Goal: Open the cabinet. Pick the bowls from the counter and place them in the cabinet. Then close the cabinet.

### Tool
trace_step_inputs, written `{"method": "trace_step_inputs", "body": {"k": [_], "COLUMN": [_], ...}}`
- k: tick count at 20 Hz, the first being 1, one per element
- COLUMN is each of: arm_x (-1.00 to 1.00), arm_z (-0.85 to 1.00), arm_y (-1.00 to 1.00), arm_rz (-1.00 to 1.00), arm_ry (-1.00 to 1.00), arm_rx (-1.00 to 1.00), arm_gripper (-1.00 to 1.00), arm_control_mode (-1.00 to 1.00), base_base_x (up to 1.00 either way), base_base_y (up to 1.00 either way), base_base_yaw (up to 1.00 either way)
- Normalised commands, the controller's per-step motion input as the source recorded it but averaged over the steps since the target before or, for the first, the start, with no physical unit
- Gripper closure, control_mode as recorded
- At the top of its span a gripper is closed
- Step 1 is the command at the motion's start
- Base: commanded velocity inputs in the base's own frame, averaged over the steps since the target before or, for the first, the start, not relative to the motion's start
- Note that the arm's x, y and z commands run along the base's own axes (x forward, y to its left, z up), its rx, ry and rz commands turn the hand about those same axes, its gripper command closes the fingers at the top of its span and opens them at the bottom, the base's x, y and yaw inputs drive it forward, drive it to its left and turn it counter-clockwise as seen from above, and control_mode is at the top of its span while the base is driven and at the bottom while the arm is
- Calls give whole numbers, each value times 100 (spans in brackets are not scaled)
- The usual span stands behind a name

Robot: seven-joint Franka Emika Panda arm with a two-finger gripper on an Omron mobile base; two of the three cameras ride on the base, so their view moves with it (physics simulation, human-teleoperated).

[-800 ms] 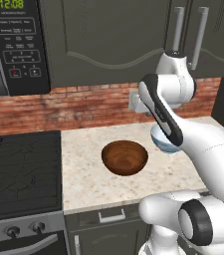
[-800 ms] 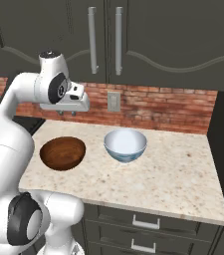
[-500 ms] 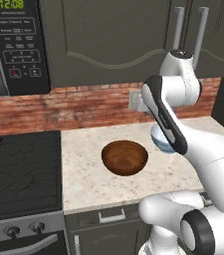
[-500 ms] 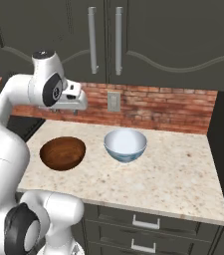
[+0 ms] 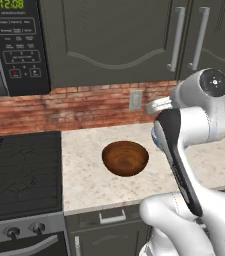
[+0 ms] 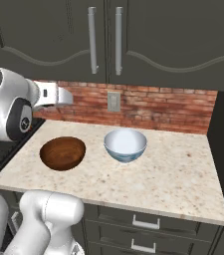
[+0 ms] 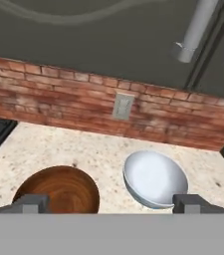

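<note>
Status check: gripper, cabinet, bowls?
Gripper open, empty, above the counter. Cabinet doors shut. Brown bowl and white bowl on counter, apart. Nothing blocking the handles.

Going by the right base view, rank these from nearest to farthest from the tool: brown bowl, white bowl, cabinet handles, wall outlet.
Tool, open, at upper left.
1. Wall outlet, on the brick, just right of it.
2. Cabinet handles, above and to its right; too close to the outlet to call firmly.
3. Brown bowl, below it.
4. White bowl, lower right.
</note>
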Motion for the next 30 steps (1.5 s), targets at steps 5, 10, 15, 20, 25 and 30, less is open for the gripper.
{"method": "trace_step_inputs", "body": {"k": [5, 10, 15, 20, 25, 30], "arm_x": [-47, -28, -20, 7, 40, 54], "arm_z": [47, 39, 25, 0, 10, 3], "arm_y": [-9, -7, -9, 0, -48, -66], "arm_rz": [0, 0, 0, 0, 2, 8], "arm_ry": [-56, -49, -40, 0, -1, -1], "arm_rx": [-4, 1, 5, 0, 5, 7], "arm_gripper": [-100, -100, -100, -100, -100, -100], "arm_control_mode": [-100, -100, -100, -100, -100, -100], "base_base_x": [0, 0, 0, 0, 0, 0], "base_base_y": [0, 0, 0, 0, 0, 0], "base_base_yaw": [0, 0, 0, 0, 0, 0]}}
